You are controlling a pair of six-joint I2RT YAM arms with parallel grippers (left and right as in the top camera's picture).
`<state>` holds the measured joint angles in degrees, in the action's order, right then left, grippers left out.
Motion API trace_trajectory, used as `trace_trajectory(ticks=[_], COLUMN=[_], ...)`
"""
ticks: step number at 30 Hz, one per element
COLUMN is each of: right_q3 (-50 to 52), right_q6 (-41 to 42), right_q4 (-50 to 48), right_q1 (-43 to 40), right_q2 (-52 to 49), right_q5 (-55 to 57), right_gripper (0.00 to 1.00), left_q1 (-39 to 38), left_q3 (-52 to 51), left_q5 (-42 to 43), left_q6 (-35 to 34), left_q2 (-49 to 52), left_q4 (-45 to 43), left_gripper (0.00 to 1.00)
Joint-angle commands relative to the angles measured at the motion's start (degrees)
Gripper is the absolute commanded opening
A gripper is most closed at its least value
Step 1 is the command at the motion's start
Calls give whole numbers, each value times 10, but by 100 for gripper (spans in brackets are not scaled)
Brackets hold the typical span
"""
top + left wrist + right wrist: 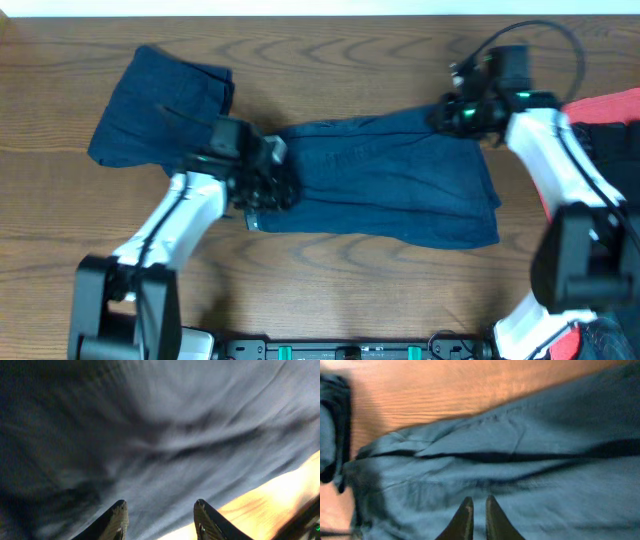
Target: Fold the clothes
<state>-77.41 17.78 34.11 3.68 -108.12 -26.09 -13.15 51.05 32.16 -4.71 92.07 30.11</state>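
Observation:
Navy shorts [400, 185] lie spread flat across the middle of the table, and they fill the left wrist view [165, 425] and the right wrist view [520, 460]. A second navy pair, folded into a bundle [160, 105], rests at the far left and shows at the edge of the right wrist view [332, 425]. My left gripper [268, 185] sits at the spread shorts' left end, its jaws [160, 505] apart with nothing between them. My right gripper [450, 115] hovers at their far right corner. Its fingers [476, 499] are almost together, and no cloth is bunched between them.
A red cloth [600, 105] and a dark garment [612, 145] lie at the right edge, behind the right arm. Bare wood table [350, 50] shows along the back and in front of the shorts. The arm bases stand at the near edge.

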Motion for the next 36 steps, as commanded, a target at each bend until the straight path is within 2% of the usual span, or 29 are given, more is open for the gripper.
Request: trace_trajectory(ticks=[1,6,13,18,21,23,26,31,36], right_q3=[7,7,7,5,1,1,1,1,2], right_q6=[101,163,269,197,125,75,36,18,10], right_q4=[-18,-84,-162,-205,-199,-191,-152,-70,13], right_q1=[19,29,-22,-85,-120,-140,-159,-159,-110], right_q2=[-56,-117,-156,-156,-151,-136,-95,-5,66], right_q5=[22,38,200,188,118,46,-28,-107,-110], right_gripper=[6,6,6,5,5,11,14,11,9], left_q1=[-17,-19,-19,-17,-12,-7,4,22,53], left_q3=[-25,-34,-41,-41,-40,-34,-8,43,61], left_q5=[-18,-54,-135,-163,-164,-163,-124,-41,-13], left_q6=[-3,-3,-3,-3,-3,-3,-3,-3,-26], left_q2=[30,68,86,86,85,84,72,20,-58], left_q4=[-14,7,65,84,80,82,101,134,136], left_gripper=[45,45,45,45,45,45,45,46,60])
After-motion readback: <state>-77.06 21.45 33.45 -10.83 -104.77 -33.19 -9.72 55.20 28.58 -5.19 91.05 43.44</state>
